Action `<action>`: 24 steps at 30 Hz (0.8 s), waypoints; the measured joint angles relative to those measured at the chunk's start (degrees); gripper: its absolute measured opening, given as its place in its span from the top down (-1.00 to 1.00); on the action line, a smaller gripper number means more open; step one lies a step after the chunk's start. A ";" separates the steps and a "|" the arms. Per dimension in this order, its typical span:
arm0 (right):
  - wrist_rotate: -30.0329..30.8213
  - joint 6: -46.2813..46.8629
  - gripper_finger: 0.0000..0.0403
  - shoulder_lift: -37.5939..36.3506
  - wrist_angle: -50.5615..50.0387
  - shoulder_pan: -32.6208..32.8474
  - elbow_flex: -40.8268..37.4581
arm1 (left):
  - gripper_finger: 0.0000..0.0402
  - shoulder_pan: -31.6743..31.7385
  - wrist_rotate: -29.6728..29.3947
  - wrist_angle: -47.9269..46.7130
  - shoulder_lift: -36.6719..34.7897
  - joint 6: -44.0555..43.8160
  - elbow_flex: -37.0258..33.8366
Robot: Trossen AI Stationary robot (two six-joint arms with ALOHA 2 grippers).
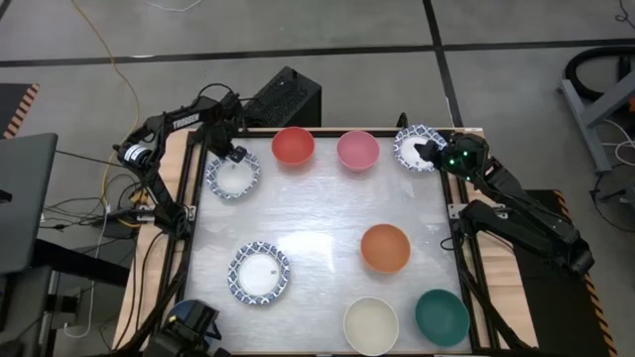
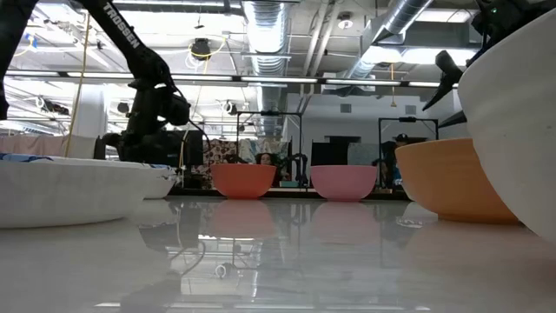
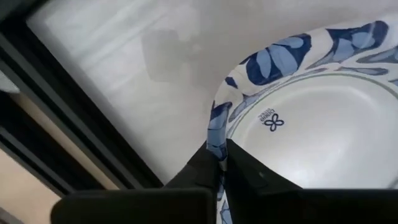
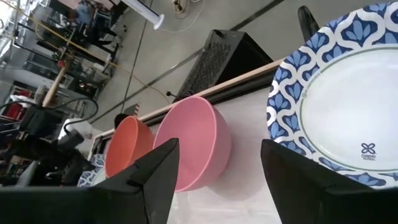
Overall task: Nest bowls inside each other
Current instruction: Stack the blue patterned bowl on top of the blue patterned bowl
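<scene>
Blue-rimmed bowl (image 3: 311, 118) near the table's (image 1: 317, 213) far left corner is where your left gripper (image 3: 222, 163) is clenched, pinching that bowl's rim. Your right gripper (image 4: 217, 168) hangs with its fingers spread, holding nothing, by a second patterned bowl (image 4: 348, 106) at the far right corner. Along the far edge between them sit the red bowl (image 1: 293, 146) and pink bowl (image 1: 357, 150). Orange (image 1: 385, 248), cream (image 1: 370, 324), teal (image 1: 442, 316) and a third patterned bowl (image 1: 260, 273) lie nearer the front.

Patterned bowls (image 1: 260, 273): three. Plain bowls (image 1: 385, 248): five.
</scene>
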 joint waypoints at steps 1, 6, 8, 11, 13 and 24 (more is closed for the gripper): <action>-0.02 0.00 -0.24 -0.02 0.00 0.00 0.00 | 1.00 -0.10 0.61 -0.67 0.00 -0.89 0.51; -0.04 0.00 -0.24 -0.02 -0.51 0.00 0.00 | 1.00 -1.55 4.01 -3.69 0.00 -3.66 3.90; -0.04 0.00 -0.24 -0.01 -1.44 0.00 0.00 | 1.00 -2.54 5.06 -4.81 0.00 -4.24 5.67; -0.06 0.00 -0.24 -0.02 -2.25 0.00 0.00 | 1.00 -4.36 5.82 -7.25 0.00 -4.26 8.75; -0.12 -0.02 -0.24 0.00 -2.38 0.00 0.00 | 1.00 -5.55 6.05 -9.30 0.00 -4.25 11.23; -1.28 -0.14 -0.24 -0.02 -2.25 0.00 0.00 | 1.00 -8.67 6.60 -19.81 0.00 -3.58 23.83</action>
